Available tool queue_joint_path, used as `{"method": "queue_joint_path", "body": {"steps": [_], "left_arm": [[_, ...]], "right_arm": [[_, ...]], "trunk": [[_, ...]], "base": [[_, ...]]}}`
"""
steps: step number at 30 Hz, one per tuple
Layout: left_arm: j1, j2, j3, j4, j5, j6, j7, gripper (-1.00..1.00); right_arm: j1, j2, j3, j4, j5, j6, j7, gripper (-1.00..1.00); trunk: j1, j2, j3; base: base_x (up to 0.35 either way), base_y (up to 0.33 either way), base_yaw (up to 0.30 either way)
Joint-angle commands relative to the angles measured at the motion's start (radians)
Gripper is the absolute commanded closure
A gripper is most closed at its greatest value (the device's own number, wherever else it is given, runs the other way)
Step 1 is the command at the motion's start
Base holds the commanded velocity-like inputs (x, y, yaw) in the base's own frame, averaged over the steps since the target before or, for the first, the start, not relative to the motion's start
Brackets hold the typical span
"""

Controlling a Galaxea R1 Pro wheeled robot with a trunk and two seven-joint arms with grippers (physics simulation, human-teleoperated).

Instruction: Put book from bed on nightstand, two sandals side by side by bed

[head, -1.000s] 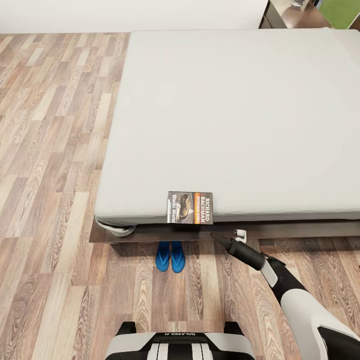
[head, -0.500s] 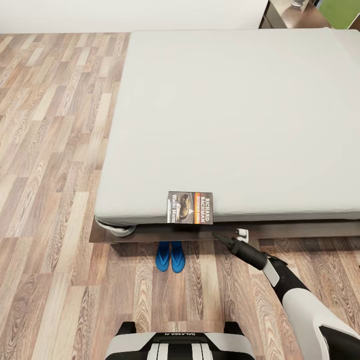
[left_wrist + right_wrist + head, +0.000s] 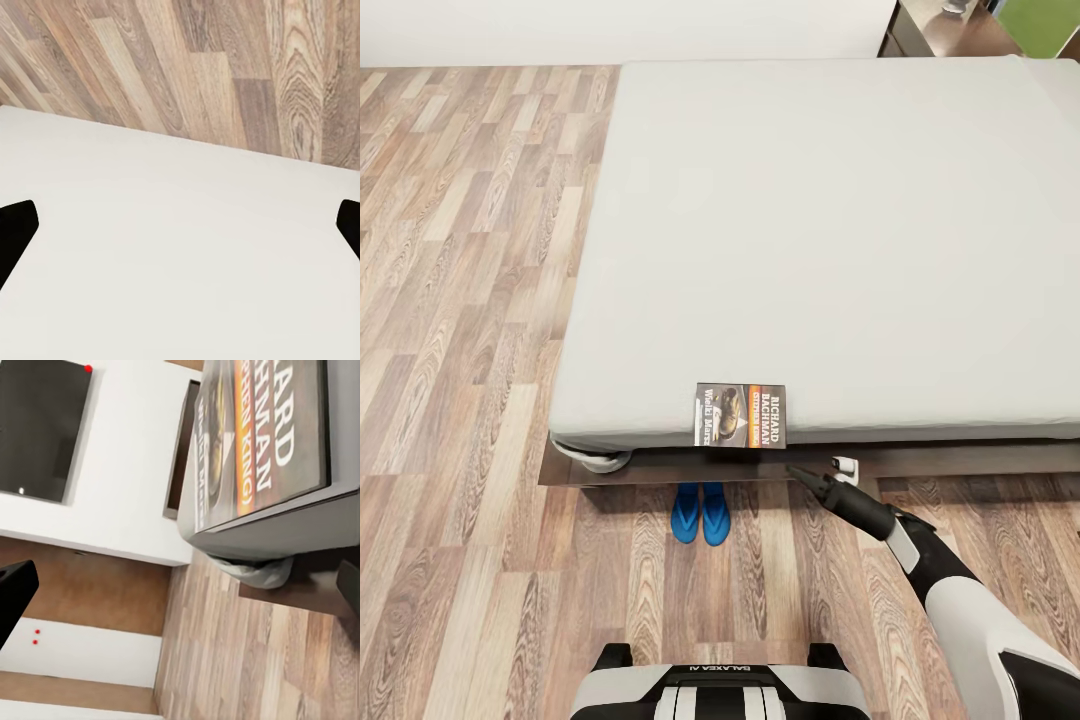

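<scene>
Right gripper (image 3: 796,470) nearer "RICHARD BACHMAN" book (image 3: 740,415)

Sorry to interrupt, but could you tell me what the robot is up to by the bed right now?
The robot faces the long side of the bed. Its right gripper is open and empty, just beside the book, which lies at the mattress edge. The two blue sandals sit side by side on the floor at the bed frame. Nothing is grasped yet.

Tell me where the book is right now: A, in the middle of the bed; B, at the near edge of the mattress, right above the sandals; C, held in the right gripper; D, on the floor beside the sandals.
B: the book lies flat at the mattress's near edge, with the sandals on the floor just below.
</scene>
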Motion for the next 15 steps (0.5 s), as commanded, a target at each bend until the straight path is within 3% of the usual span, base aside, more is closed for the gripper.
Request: {"method": "queue_joint_path", "body": {"steps": [1, 15], "left_arm": [[0.0, 0.0, -0.009, 0.001, 0.009, -0.004, 0.001, -1.0], [0.0, 0.001, -0.009, 0.001, 0.009, -0.004, 0.001, -1.0]], "right_arm": [[0.0, 0.0, -0.002, 0.001, -0.002, 0.002, 0.004, -1.0], [0.0, -0.01, -0.014, 0.006, -0.003, -0.032, 0.005, -1.0]], "trunk": [[0.0, 0.0, 0.0], [0.0, 0.0, 0.0]], "base": [[0.0, 0.0, 0.0], [0.0, 0.0, 0.0]]}}
